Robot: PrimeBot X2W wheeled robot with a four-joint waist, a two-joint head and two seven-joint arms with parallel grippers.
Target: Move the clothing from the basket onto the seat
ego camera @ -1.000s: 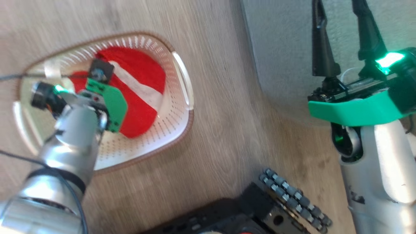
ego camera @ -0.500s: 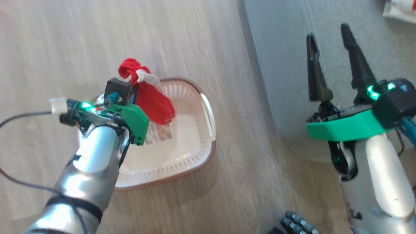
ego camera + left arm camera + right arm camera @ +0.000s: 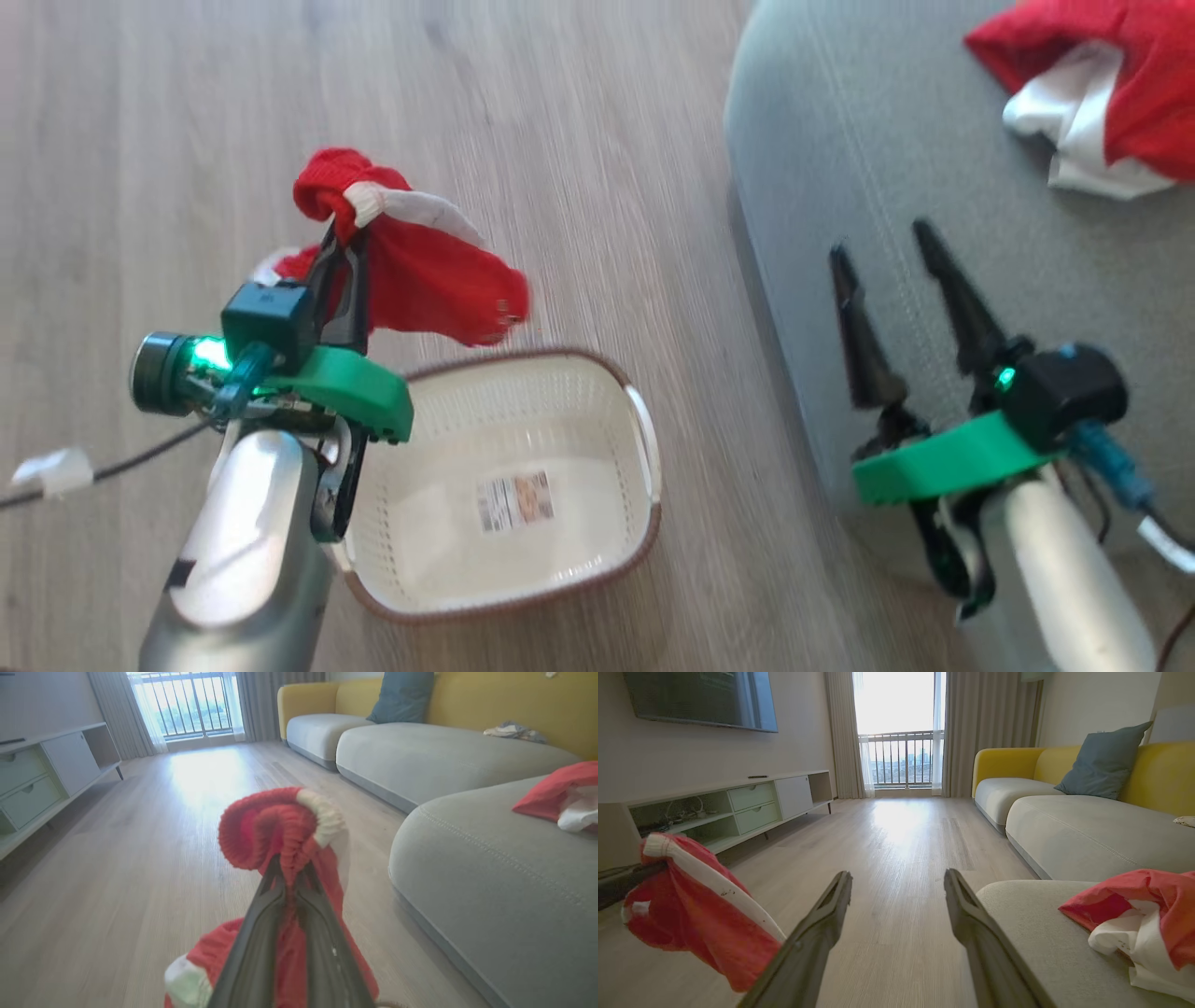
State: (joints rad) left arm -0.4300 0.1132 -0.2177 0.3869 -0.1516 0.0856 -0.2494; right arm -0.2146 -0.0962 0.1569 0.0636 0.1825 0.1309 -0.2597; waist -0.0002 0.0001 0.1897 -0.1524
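A pale wooden floor (image 3: 579, 140) runs through a living room towards a balcony window (image 3: 901, 742), with a low media cabinet (image 3: 752, 807) along one wall and a yellow-backed sofa (image 3: 1064, 826) along the other. On the floor stands the basket (image 3: 523, 387), cream with a brown rim. We see nothing in it but the paper label (image 3: 514, 500) on its bottom.

The left fingers (image 3: 256, 933) are pressed together on a bunched fold of the red garment (image 3: 420, 280), pinching it near a white ribbed band. The cloth drapes down on both sides of them. In the head view it hangs clear of the basket, up past the far rim and over bare floor. It is well apart from the seat (image 3: 887, 140), which lies off to the right.

The right fingers (image 3: 957, 303) are spread wide with nothing between them. In the head view they hover over the seat's rounded near edge, by its double row of stitching.

The other garment (image 3: 1111, 84), red with white panels, lies crumpled on the seat, beyond the right fingers and not touching them. We cannot make out any printed numbers on either piece.
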